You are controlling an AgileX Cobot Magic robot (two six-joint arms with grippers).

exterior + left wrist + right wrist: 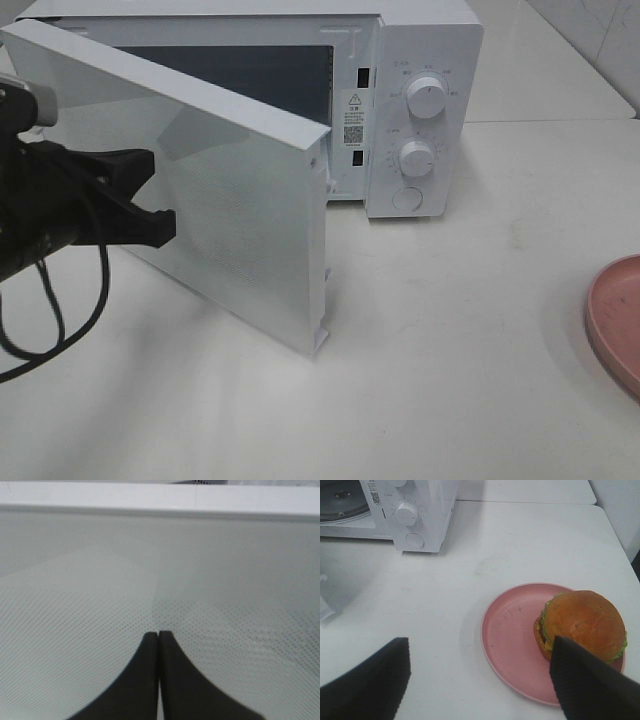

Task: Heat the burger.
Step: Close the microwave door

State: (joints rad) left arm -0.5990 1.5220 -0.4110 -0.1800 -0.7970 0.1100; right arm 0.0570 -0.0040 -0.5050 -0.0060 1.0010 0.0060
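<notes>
here, the white microwave [420, 100] stands at the back of the white desk [450, 350], its door [230, 200] swung open toward the front. left gripper [160, 225] is pinched fully together, holding nothing, its tips right at the door's dotted outer panel; touching or just off, cannot tell. right gripper [480, 680] is spread wide and empty, above the desk. the burger [582, 625] sits on a pink plate [510, 635], toward the plate's edge, partly behind one finger [590, 685]. plate lies well apart from the microwave, on the desk's right side.
</notes>
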